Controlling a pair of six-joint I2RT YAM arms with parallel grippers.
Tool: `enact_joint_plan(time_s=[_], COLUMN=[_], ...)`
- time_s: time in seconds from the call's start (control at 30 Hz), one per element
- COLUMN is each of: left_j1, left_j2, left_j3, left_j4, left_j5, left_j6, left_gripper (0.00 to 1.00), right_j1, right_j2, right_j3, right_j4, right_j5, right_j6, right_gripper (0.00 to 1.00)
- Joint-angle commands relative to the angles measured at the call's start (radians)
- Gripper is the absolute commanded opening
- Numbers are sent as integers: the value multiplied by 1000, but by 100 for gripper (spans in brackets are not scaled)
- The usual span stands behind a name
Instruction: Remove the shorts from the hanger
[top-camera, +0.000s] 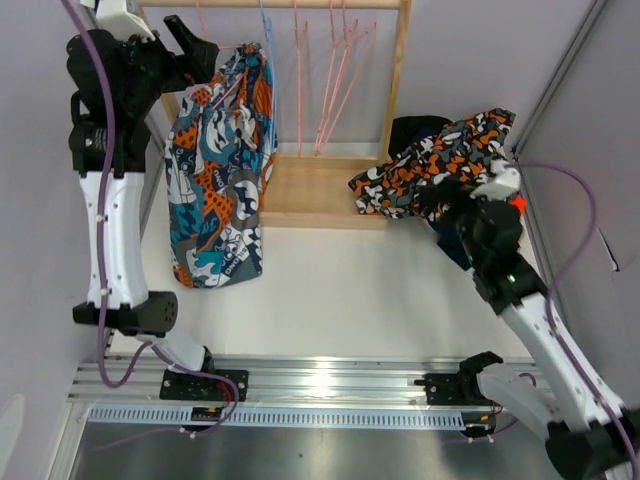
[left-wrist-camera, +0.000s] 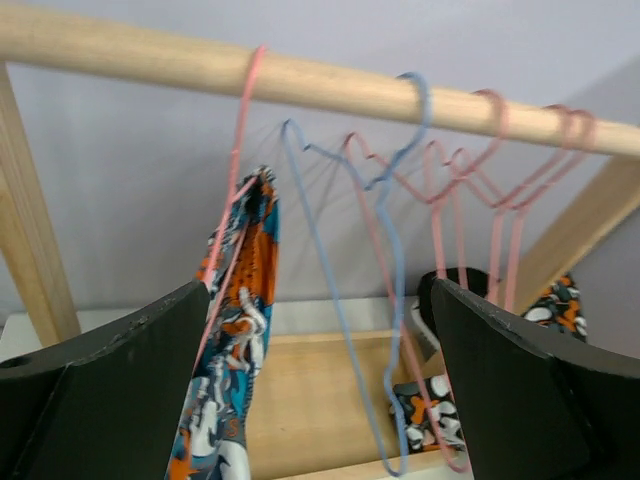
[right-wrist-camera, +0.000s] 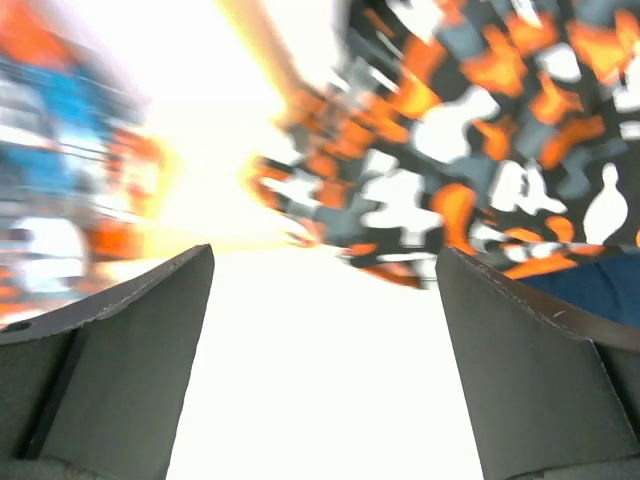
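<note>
The teal-orange-white graphic print shorts (top-camera: 215, 180) hang from a pink hanger (left-wrist-camera: 235, 170) at the left end of the wooden rail (left-wrist-camera: 300, 75). My left gripper (top-camera: 203, 47) is up by that hanger's top, open, its jaws (left-wrist-camera: 318, 290) wide apart with nothing between them. The shorts (left-wrist-camera: 235, 330) hang just inside its left finger. The orange-grey-white camouflage shorts (top-camera: 440, 160) lie in a heap at the right on black shorts (top-camera: 415, 130). My right gripper (top-camera: 432, 200) sits at that heap's near edge, open and empty (right-wrist-camera: 325, 255). Navy fabric (right-wrist-camera: 590, 290) shows under the camouflage shorts (right-wrist-camera: 480, 130).
A blue hanger (left-wrist-camera: 390, 250) and several pink hangers (top-camera: 330, 80) hang bare on the rail. The rack's wooden base (top-camera: 310, 190) lies below them, with an upright post (top-camera: 398, 75) at the right. Grey walls close in on both sides.
</note>
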Motion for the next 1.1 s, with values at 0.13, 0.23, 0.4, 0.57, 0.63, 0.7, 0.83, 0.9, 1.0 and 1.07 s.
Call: enact_joint_plan(time_s=[0.13,0.23,0.4,0.57,0.63,0.7,0.83,0.9,1.0,1.07], left_j1=[90,90,91,88,88,87,87,87,80,65], left_j2=[175,218,254,237,232,225,228,229,219,193], left_j3=[92,87,69,21,21,32,70,74,72,75], left_j4=[-26,-25,-6,30,37,43,32,20,9,26], left_j5=[93,128,193,204,205,201,211,213,208,207], left_j6=[7,6,-26,-48,-52,-55,-65,-72,-72,-68], left_gripper=[99,100,89,55,53,43,15,0,0,0], right_j1=[117,128,134,155,174,210,264,278,303,347], right_j2=[-243,-257,-255,-240,-234,-231,-231,-232,-228,-203], right_j3=[-58,-48,-53,-67,-71,-80,-87,-85,-79,-70], right_j4=[-129,-157,-160,-145,-140,-139,-138,-135,-114,-99], right_j5=[53,59,67,65,76,96,145,159,154,162], right_j6=[29,24,41,58,61,66,67,66,64,52], right_gripper=[99,99,99,99,99,99,99,99,99,99])
